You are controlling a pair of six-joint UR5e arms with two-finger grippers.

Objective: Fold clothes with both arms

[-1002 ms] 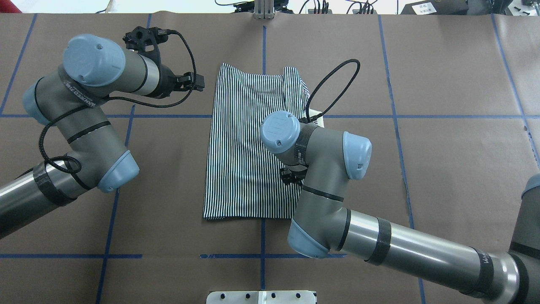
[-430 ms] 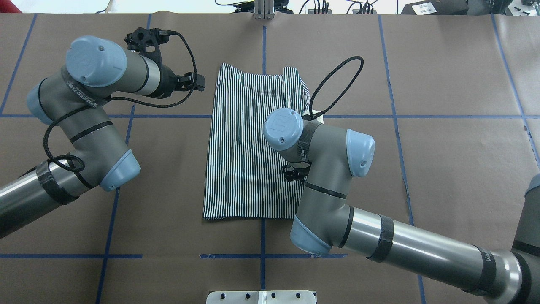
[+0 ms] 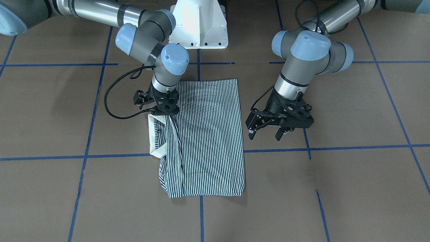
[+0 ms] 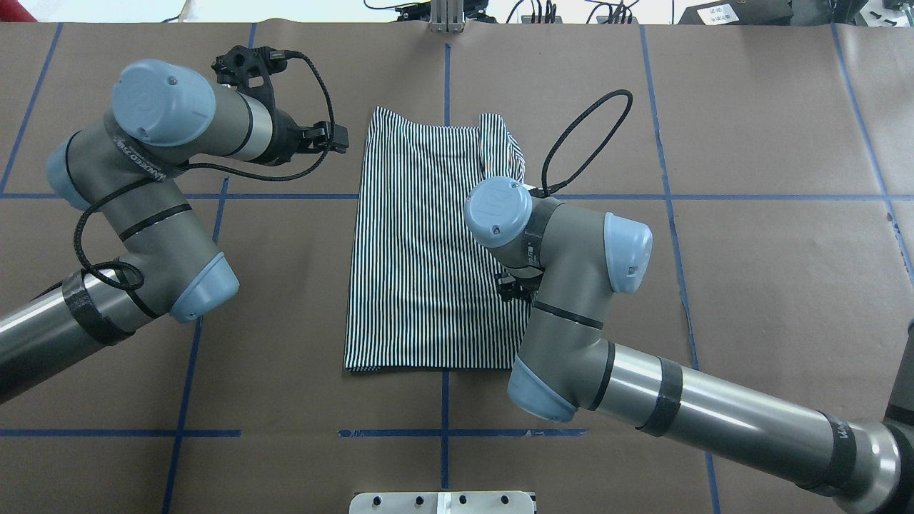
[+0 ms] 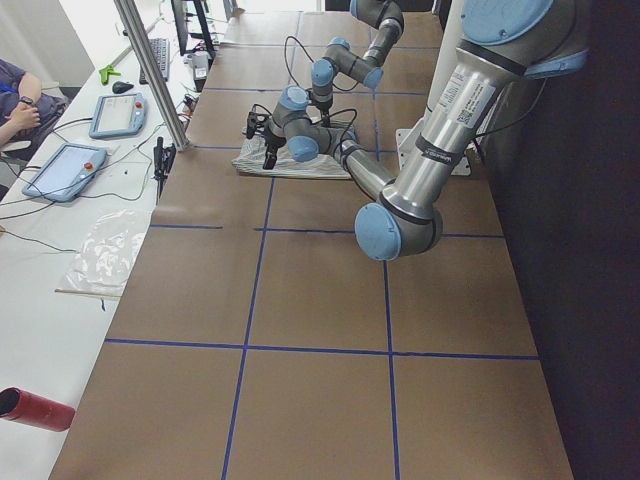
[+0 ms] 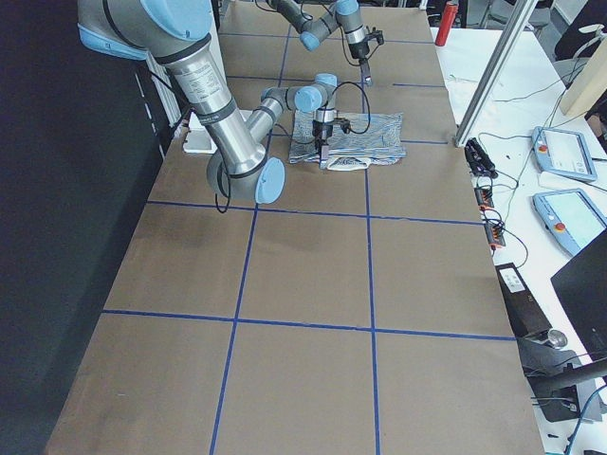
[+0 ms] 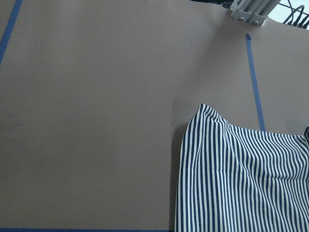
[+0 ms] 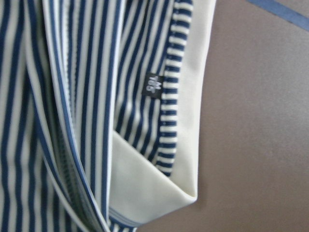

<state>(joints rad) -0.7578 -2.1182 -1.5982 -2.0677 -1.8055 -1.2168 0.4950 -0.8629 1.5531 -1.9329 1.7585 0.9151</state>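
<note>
- Right gripper (image 3: 164, 111): mine, pointing down at the collar-side edge of the polo shirt (image 3: 208, 134); my own wrist hides the fingertips, so I cannot tell whether they are parted or pinching the cloth.
- Right wrist view: cream collar (image 8: 193, 111) folded to a point, a small black size label (image 8: 154, 85) on the striped band inside it, brown paper to the side.
- Left gripper (image 3: 267, 132): mine, fingers spread apart with nothing between them, hanging above the paper just beside the shirt's long edge, not touching it.
- Left wrist view: one striped corner of the shirt on brown paper, with a blue tape line (image 7: 255, 87) running past it.
- Polo shirt: folded into a long striped rectangle at the middle of the table (image 4: 750, 285), lying flat; one narrow flap runs along the collar side, and the collar sticks out past the fold.
- Right arm (image 4: 571, 285): elbow and wrist bent over the shirt's collar-side half.
- Left arm (image 4: 150, 214): bent clear of the shirt, over bare paper.
- White pedestal base (image 3: 200, 25): between both arms at the table's edge.
</note>
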